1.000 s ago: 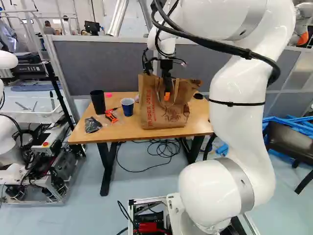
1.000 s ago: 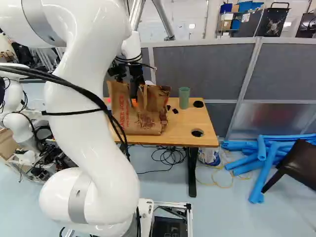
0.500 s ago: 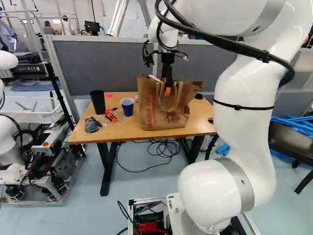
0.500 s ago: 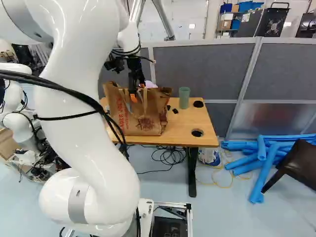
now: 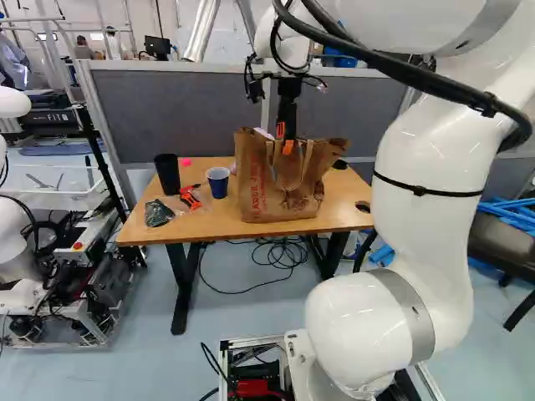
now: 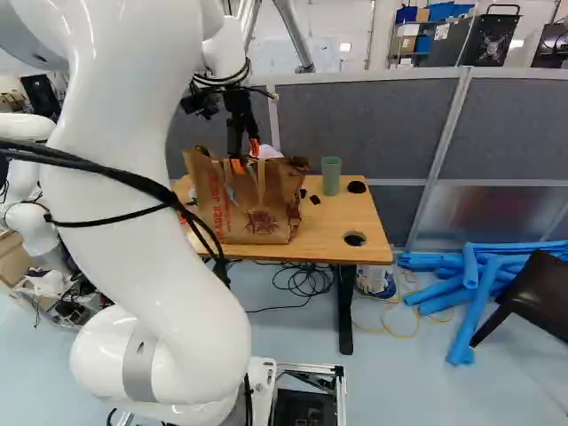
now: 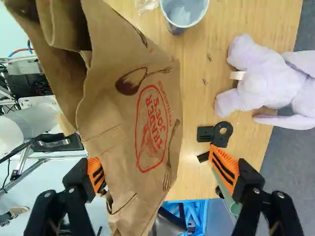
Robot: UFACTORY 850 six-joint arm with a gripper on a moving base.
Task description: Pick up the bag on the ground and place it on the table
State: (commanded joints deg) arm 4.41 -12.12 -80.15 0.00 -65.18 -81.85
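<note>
Bag [image 5: 259, 196] upright on table [image 5: 196, 224]. Gripper [image 7: 160, 167] spread, fingers around bag's top; one pad perhaps touching paper, hard to tell. Risk: pad snagging a handle [image 6: 261, 182] on pull-away, tipping bag.

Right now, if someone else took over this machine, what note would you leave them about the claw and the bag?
Gripper: open, at the top of the bag, not gripping it.
Bag: upright on the table, beside the blue cup; a pale purple plush toy lies near it.
Done: bag is on the table, let go.
Left: probably just raising the arm clear; I'd go gently, as a finger might snag a handle.
</note>
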